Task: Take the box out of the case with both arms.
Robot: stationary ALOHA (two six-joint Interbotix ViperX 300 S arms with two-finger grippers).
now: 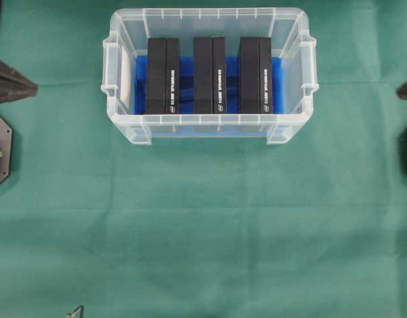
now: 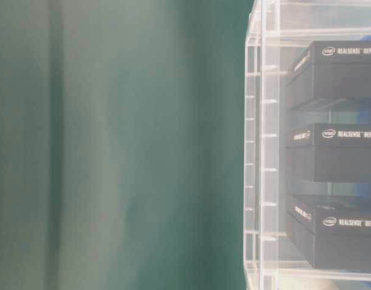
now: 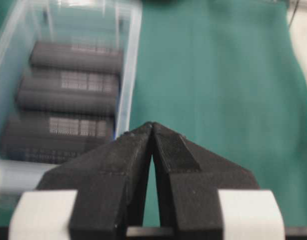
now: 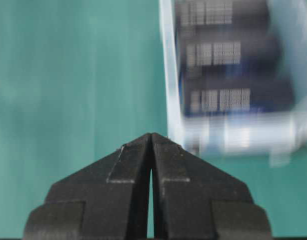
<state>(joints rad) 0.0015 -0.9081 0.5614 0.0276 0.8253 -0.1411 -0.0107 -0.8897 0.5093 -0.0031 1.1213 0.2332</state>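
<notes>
Left hand closed, empty; right hand closed, empty; case untouched.

Table-level view: three black boxes inside the clear case, each printed in white "REALSENSE DEPTH…", cut off at the frame edge, with a small oval logo before it, too small to read for certain. Overhead and wrist views: white print on the boxes, illegible.

Both grippers are black, pointed wedges; the left gripper bears white patches.
</notes>
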